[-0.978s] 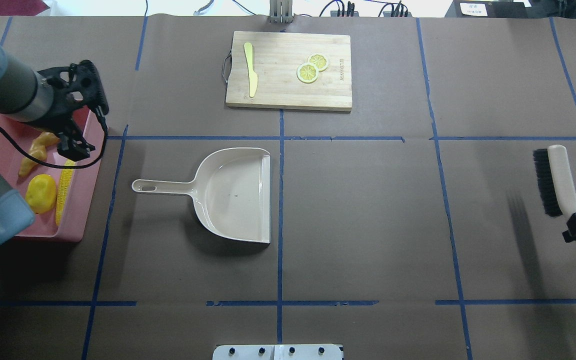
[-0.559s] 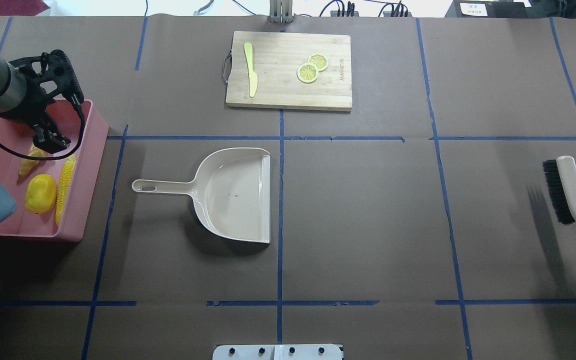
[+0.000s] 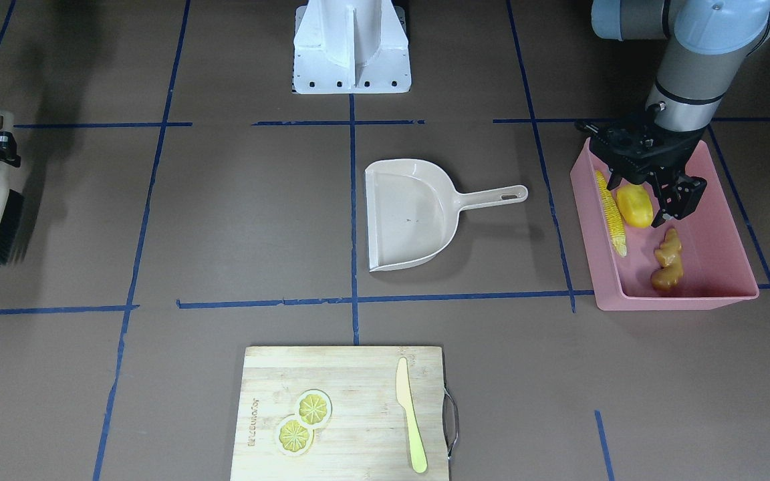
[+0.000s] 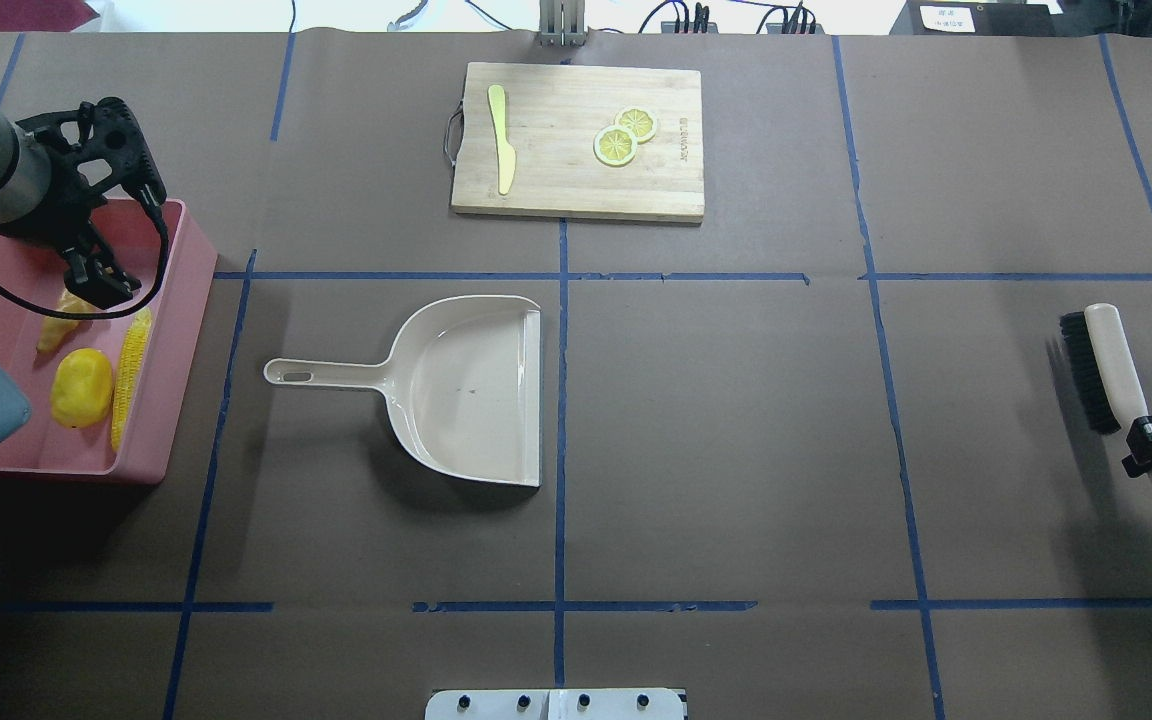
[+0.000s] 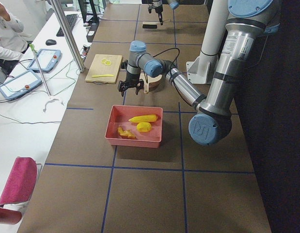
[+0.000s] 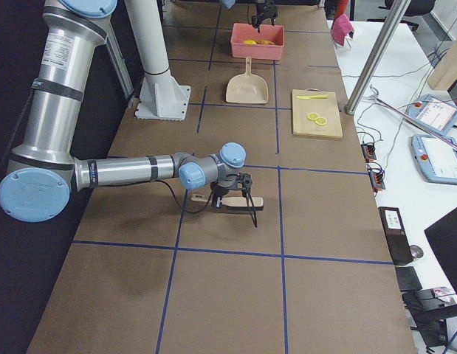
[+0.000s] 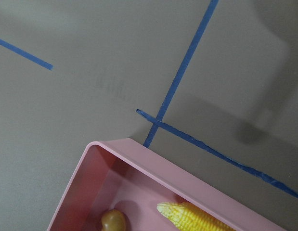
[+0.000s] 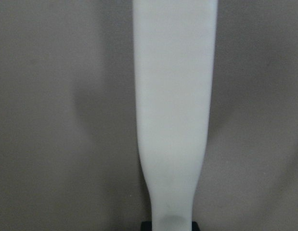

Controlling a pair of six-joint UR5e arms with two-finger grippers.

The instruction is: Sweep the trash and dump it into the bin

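Observation:
The pink bin (image 4: 186, 330) stands at the table's left end and also shows in the front view (image 3: 666, 304). In it lie the corn cob (image 4: 131, 370), the potato-like lump (image 4: 81, 388) and the ginger root (image 4: 56, 325). My left gripper (image 4: 96, 275) hangs open and empty over the bin's far half, above the trash. The left wrist view looks down on the bin's corner (image 7: 187, 178) and the corn tip (image 7: 197, 219). My right gripper (image 4: 1151, 440) is shut on the handle of the brush (image 4: 1106, 370) at the table's right edge. The handle fills the right wrist view (image 8: 175, 96).
The empty beige dustpan (image 4: 466, 385) lies mid-table, its handle pointing toward the bin. A wooden cutting board (image 4: 576, 140) at the far side carries two lemon slices (image 4: 624, 135) and a pale yellow knife (image 4: 503, 140). The robot base (image 3: 351, 47) stands at the near edge.
My left gripper moved left and away from me over the bin, then held still. My right gripper lowered the brush and shifted it a little sideways, with the brush still in its grasp.

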